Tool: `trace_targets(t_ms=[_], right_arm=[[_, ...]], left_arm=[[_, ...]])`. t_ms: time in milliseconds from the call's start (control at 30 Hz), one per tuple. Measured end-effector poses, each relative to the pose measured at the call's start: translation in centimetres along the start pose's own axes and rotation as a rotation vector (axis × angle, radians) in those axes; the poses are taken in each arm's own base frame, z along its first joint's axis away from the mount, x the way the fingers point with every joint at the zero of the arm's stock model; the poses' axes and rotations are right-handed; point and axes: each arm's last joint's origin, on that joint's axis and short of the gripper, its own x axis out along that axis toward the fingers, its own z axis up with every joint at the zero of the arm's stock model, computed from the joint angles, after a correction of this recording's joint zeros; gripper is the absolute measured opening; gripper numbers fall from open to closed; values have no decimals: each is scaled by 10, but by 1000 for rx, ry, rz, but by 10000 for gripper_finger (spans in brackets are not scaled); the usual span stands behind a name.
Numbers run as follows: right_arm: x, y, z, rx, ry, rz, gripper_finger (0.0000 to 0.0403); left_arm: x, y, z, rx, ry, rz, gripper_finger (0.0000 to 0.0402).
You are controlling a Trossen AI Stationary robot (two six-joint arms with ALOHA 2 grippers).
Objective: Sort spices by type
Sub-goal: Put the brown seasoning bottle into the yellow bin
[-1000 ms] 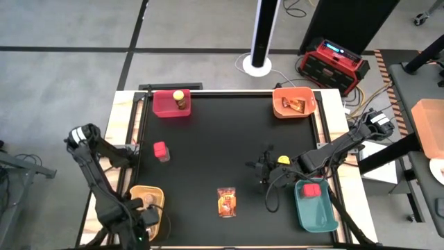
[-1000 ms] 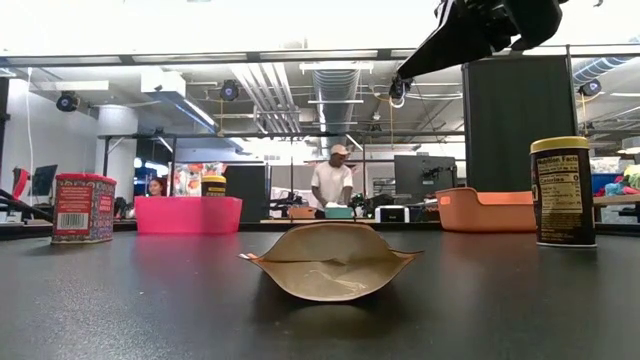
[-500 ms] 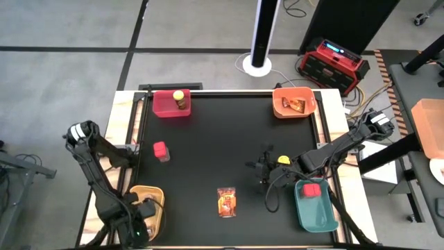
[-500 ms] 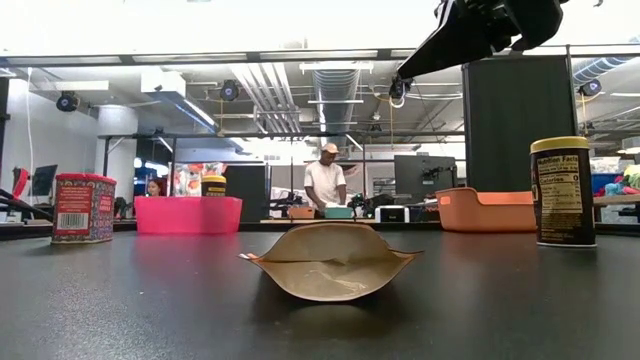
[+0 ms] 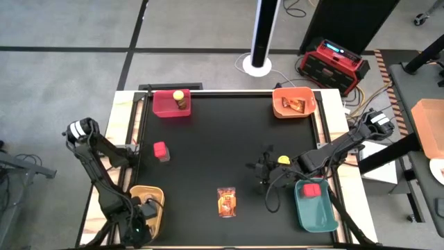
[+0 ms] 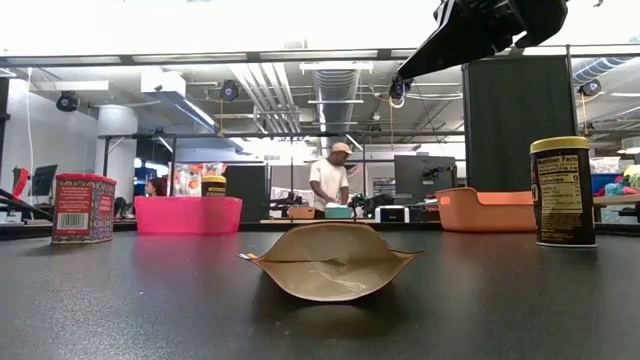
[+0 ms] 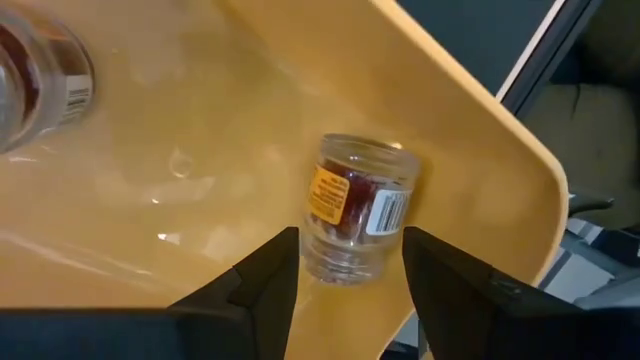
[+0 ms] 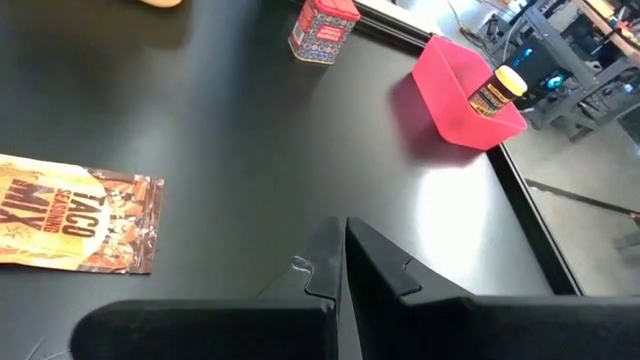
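A small clear jar (image 7: 352, 208) of reddish spice lies in the yellow bin (image 7: 230, 110) at the high view's lower left, just ahead of the left gripper (image 7: 348, 262), whose fingers stand wide apart around it without touching. A taco seasoning packet (image 5: 226, 201) lies at lower centre. Right of centre, the right gripper (image 5: 261, 171) hovers with fingers pressed together beside a yellow-lidded jar (image 5: 284, 160).
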Motion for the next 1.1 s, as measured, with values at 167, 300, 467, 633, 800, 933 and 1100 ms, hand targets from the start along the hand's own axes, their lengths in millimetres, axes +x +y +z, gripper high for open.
trace_targets(t_ms=[167,300,467,633,800,933,1100], right_arm=[[0,0,0,6,0,0,9],[0,0,0,6,0,0,9],[0,0,-1,0,8,0,9],[0,0,-1,-4,13,0,9],[0,0,-1,-4,13,0,9],[0,0,-1,-5,13,-1,9],[0,0,-1,-14,13,-1,9]], left_arm=[[0,0,0,15,-6,4,197],[1,1,-1,37,-5,6,215],[3,4,-3,44,-4,19,221],[8,11,-2,39,5,52,222],[6,19,-3,36,37,126,220],[1,18,-3,61,35,143,211],[-5,15,-4,87,35,156,209]])
